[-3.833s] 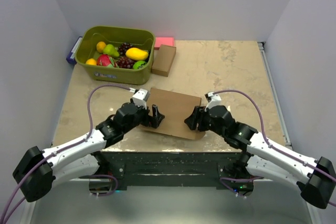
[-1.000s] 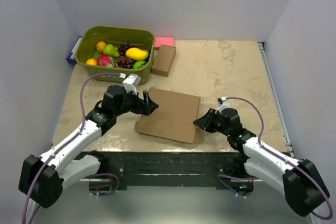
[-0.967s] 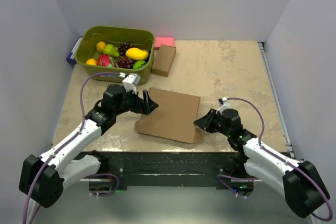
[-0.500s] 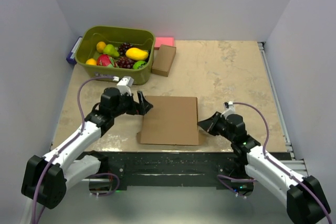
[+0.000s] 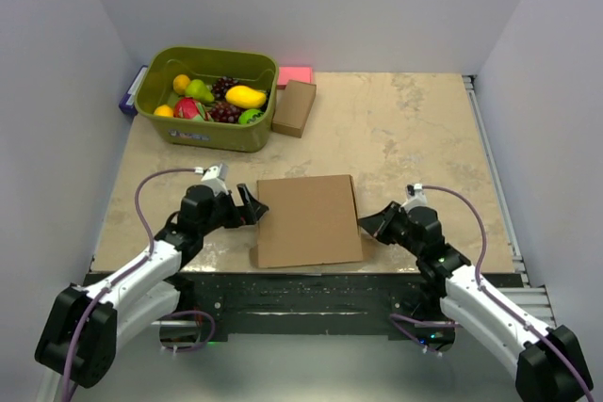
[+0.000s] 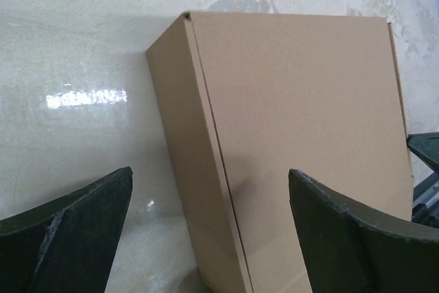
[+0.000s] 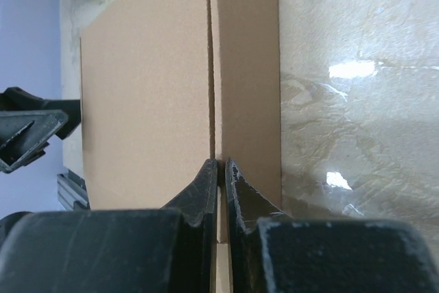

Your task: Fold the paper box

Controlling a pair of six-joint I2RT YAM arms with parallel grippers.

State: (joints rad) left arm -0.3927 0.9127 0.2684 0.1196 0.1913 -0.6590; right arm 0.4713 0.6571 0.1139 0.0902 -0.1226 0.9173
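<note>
The paper box [image 5: 306, 221] lies closed and flat, a wide brown cardboard slab near the table's front edge. It fills the left wrist view [image 6: 302, 114] and the right wrist view [image 7: 144, 87]. My left gripper [image 5: 251, 206] stands open at the box's left side, its fingers wide apart with the left wall between them but untouched [image 6: 210, 171]. At the right edge, my right gripper [image 5: 367, 225] is shut. Its tips [image 7: 221, 162] meet on the seam between the lid and the right wall, with a thin strip of cardboard between them.
A green bin [image 5: 205, 129] of toy fruit stands at the back left. A small brown cardboard box [image 5: 294, 107] and a pink block [image 5: 295, 74] lie beside it. A blue item [image 5: 130, 93] sits left of the bin. The table's front edge runs just below the paper box.
The paper box has turned square to the table and slid toward the front edge. Both arms have drawn back with it, and the right gripper has closed.
</note>
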